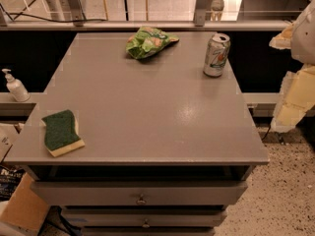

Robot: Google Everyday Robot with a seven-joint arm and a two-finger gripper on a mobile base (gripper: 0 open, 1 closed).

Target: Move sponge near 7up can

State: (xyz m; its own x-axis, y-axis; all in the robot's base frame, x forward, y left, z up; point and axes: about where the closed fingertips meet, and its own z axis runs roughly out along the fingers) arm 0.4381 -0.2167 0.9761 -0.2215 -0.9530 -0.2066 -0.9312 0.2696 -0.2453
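Note:
The sponge (61, 132), with its dark green top and pale yellow base, lies flat at the front left corner of the grey table (147, 107). The 7up can (216, 55) stands upright at the back right of the table, far from the sponge. My gripper (294, 97) shows as pale yellow and white shapes at the right edge of the view. It is off the table's right side, partly cut off by the frame, and well away from both the sponge and the can. Nothing shows in it.
A light green crumpled snack bag (149, 41) lies at the back middle of the table. A white pump bottle (15, 86) stands on a lower ledge to the left. Drawers (141, 193) face front below the tabletop. Speckled floor (285, 191) lies to the right.

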